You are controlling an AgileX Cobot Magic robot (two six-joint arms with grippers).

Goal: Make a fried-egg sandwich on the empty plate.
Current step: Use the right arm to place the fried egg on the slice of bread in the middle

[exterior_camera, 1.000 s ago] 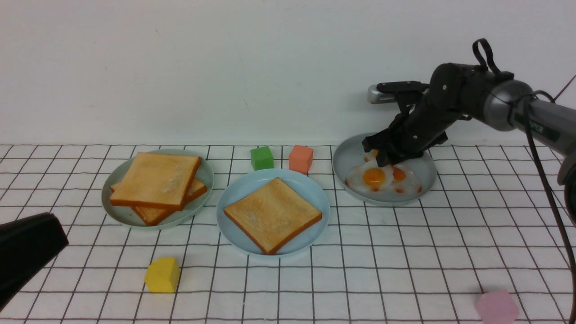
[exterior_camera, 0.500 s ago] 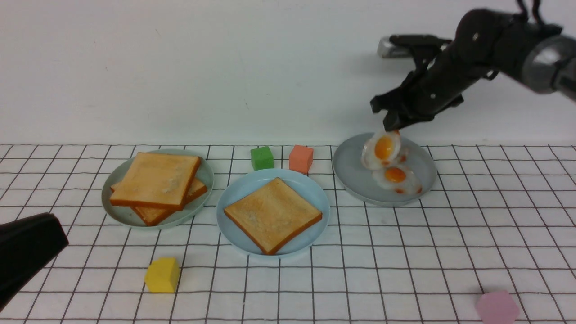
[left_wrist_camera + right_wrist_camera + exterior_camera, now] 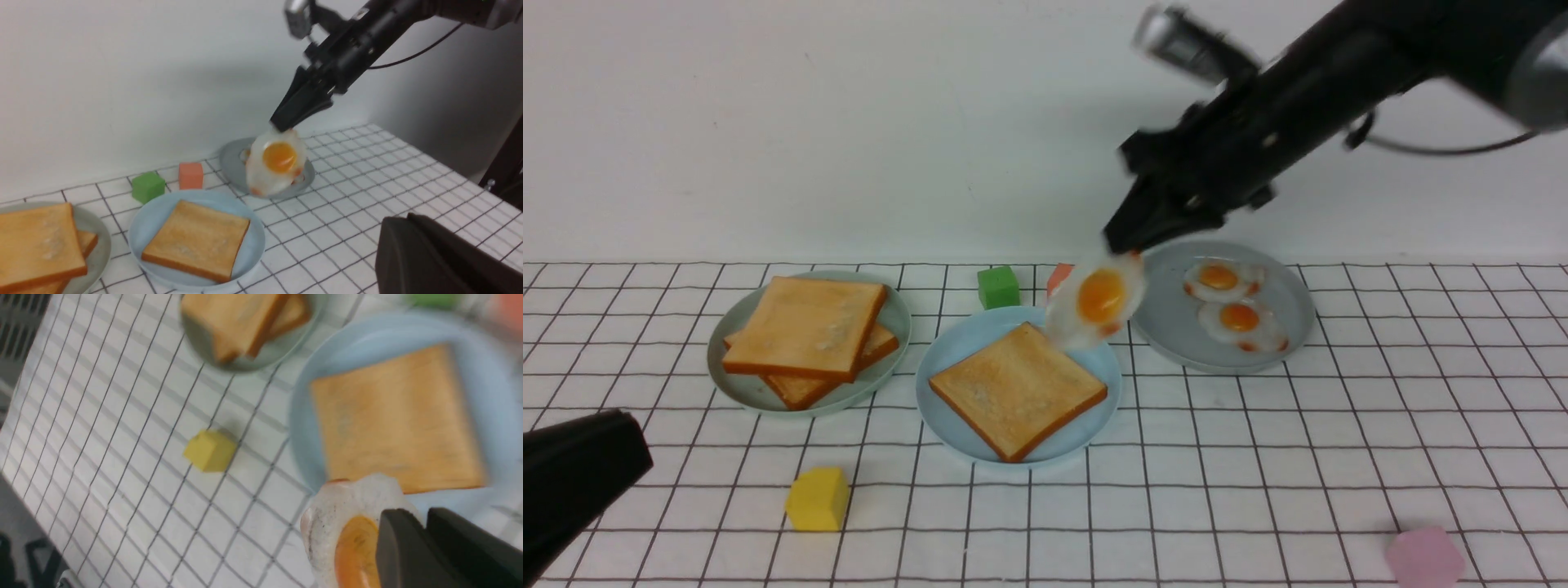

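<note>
My right gripper (image 3: 1123,245) is shut on the edge of a white fried egg (image 3: 1098,300) with an orange yolk. The egg hangs in the air over the back right rim of the light blue plate (image 3: 947,351). One golden toast slice (image 3: 1017,390) lies flat on that plate. In the right wrist view the egg (image 3: 343,535) dangles from the gripper (image 3: 425,516) just beside the toast (image 3: 396,416). My left gripper (image 3: 398,218) is shut and empty, high over the table's front left. No fried-egg sandwich is in view.
A grey plate (image 3: 1168,318) at the back right holds two more eggs (image 3: 1232,300). A grey-green plate (image 3: 890,314) on the left bears two stacked toasts (image 3: 805,327). Cubes lie about: green (image 3: 998,286), orange-red (image 3: 1058,276), yellow (image 3: 817,498), pink (image 3: 1425,557).
My right gripper closed on an egg on the grey plate, lifted it and carried it left to the blue plate's edge. The left arm has hardly moved.
</note>
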